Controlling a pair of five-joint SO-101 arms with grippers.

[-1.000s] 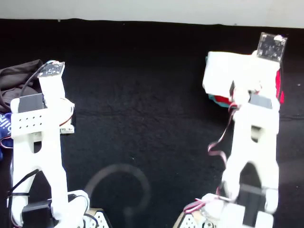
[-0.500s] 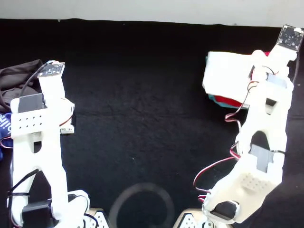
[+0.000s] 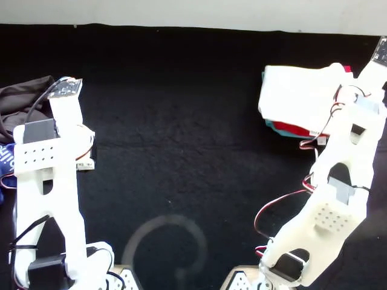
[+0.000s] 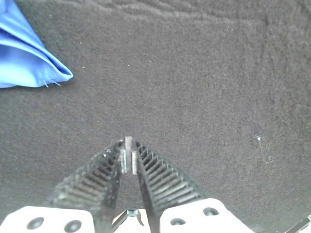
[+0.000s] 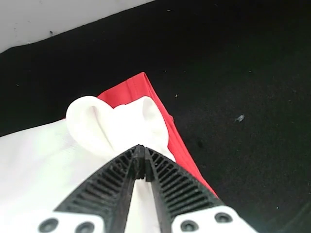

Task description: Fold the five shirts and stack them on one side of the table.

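A folded white shirt tops the stack at the table's far right, over a red shirt and a teal edge. My right gripper is shut on the white shirt at its far right corner, where the cloth bunches into a hump above the red shirt. In the high view that gripper sits at the stack's right edge. My left gripper is shut on nothing, low over the black cloth, with a corner of a blue shirt nearby.
A crumpled dark shirt and the blue shirt lie at the left edge behind the left arm. The black table cloth stretches between the arms. A white wall strip runs along the far edge.
The right arm has swung to the right and away, from over the stack to its right edge. The left arm has not moved.
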